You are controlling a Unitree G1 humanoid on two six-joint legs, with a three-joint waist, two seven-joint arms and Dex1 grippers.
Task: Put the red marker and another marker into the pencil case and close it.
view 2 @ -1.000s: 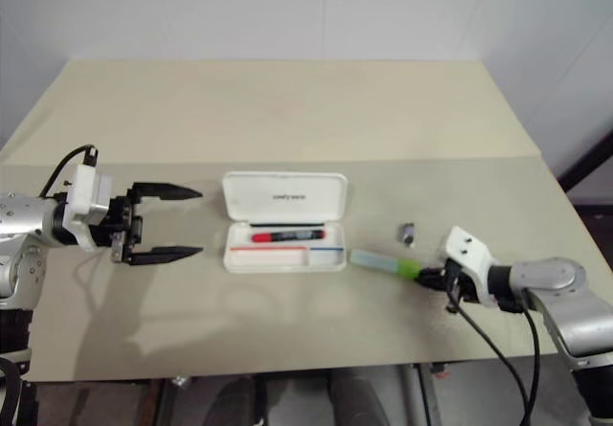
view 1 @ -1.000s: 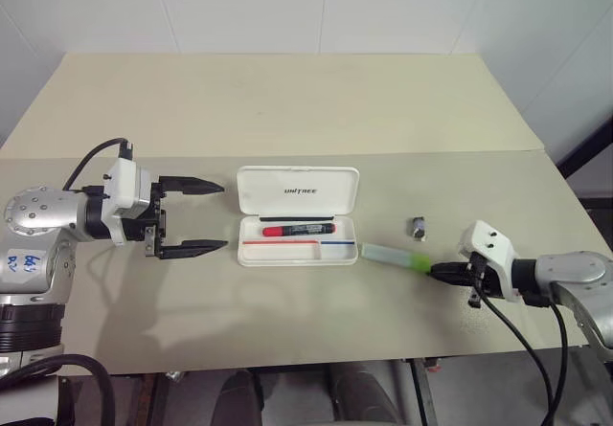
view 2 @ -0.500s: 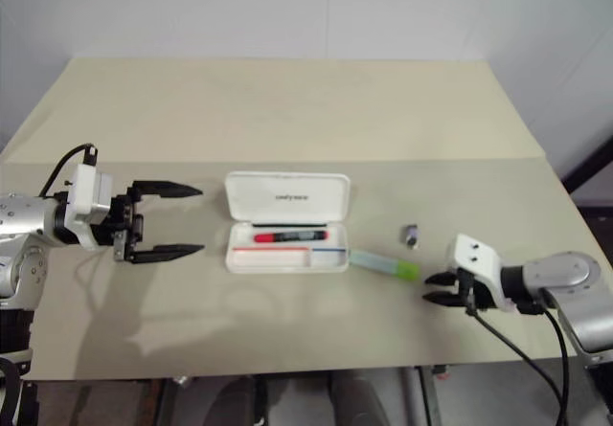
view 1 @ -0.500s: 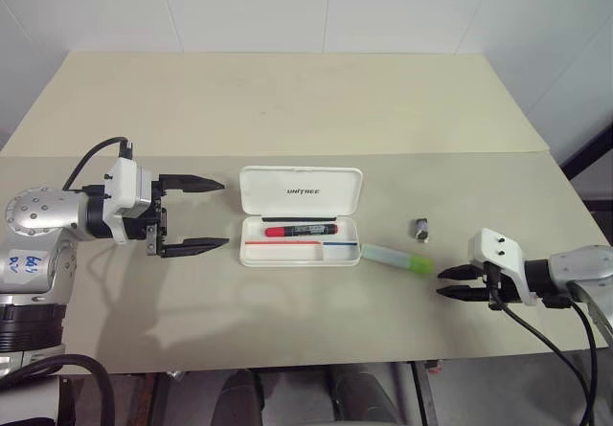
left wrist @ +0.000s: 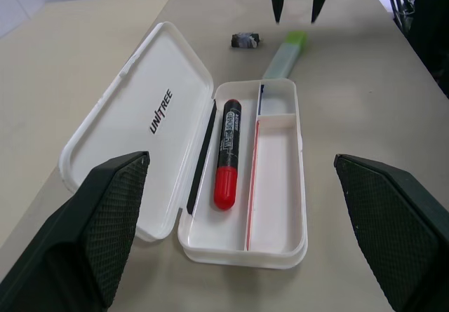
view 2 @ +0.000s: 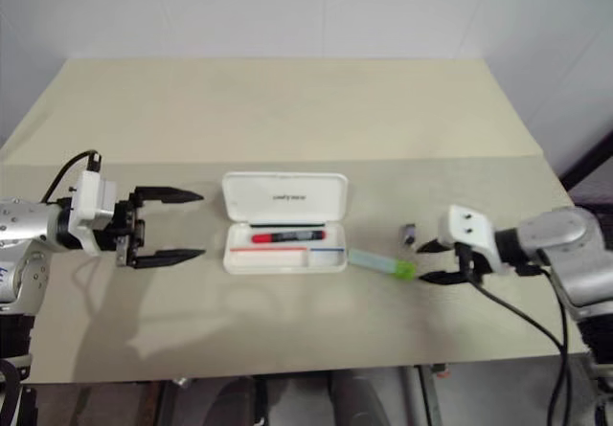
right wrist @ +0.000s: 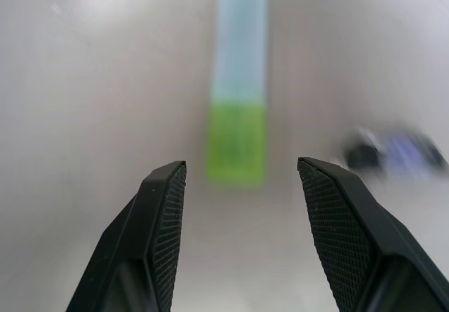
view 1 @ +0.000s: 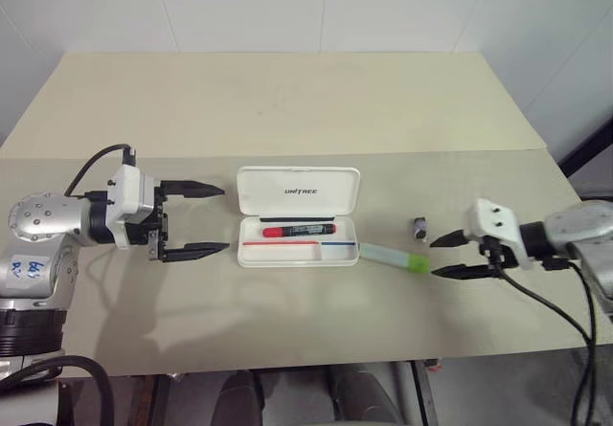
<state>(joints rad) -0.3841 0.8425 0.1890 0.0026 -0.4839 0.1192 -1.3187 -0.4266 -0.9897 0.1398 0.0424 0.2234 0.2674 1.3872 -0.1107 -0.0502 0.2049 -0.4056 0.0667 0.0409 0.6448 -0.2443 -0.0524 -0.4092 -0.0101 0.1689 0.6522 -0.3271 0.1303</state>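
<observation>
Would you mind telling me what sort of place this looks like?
Probably a robot test bench: a bare beige tabletop against plain white wall panels, with a white hinged plastic pencil case, a green marker and a small dark clip laid out.

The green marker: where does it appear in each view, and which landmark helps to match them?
Left eye view: the green marker lies beside the pencil case, on its right.
Right eye view: same place.
Left wrist view: beyond the case's far end.
Right wrist view: ahead of the right hand, cap nearest.
Shared landmark: the small dark clip.
</observation>
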